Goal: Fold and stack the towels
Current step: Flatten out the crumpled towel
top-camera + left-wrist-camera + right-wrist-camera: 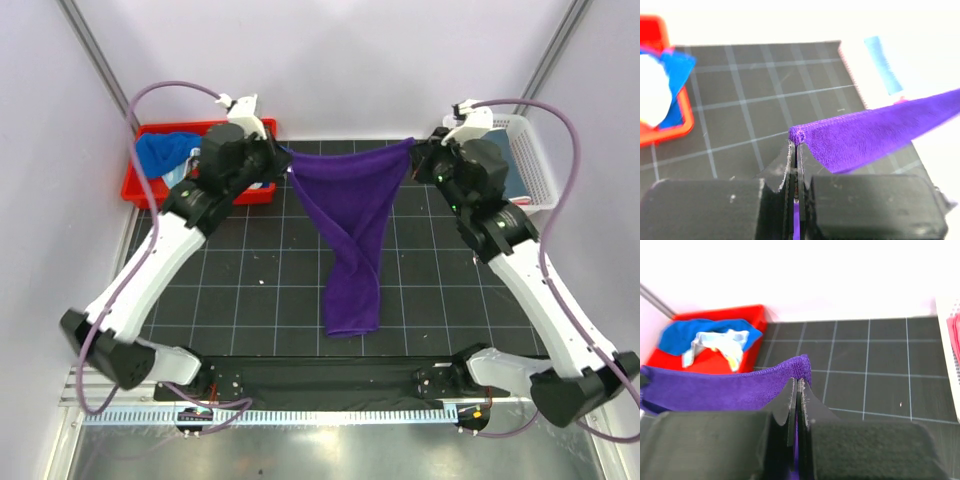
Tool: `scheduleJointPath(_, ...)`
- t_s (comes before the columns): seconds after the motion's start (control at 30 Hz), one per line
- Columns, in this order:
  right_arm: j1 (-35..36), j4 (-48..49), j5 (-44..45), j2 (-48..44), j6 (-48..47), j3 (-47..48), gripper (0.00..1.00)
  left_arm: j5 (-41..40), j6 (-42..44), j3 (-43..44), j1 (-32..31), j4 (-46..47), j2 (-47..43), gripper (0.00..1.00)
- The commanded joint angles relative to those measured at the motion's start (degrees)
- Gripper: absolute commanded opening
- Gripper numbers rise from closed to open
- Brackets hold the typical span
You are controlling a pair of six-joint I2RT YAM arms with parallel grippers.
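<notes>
My left hand (796,149) and right hand (797,387) each clamp a corner of the purple towel (350,225), stretched right of the red bin (134,196). It isn't folded yet; a blue towel (160,150) waits inside.

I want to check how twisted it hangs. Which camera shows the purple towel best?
Top external: the whole purple towel shows, its top edge stretched between the left gripper and right gripper, its body hanging twisted toward the mat. Each wrist view shows only a pinched corner and a strip of edge.
</notes>
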Motion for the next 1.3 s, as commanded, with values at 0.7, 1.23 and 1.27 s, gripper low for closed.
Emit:
scheduleJointPath(0.7,0.3,-8.9,-13.4,-16.0,0.0,18.2,0.01,27.8,5.1,11.3,0.3,-0.7,-21.0,0.00)
scheduleJointPath(1.23,0.2,-11.2,-17.8,-20.0,1.7,25.5,0.01,27.4,2.7,14.0,0.3,0.0,-24.3,0.00)
scheduleJointPath(1.27,0.2,-11.3,-17.7,-19.8,1.6,25.1,0.01,25.3,2.9,13.7,0.3,-0.1,-24.0,0.00)
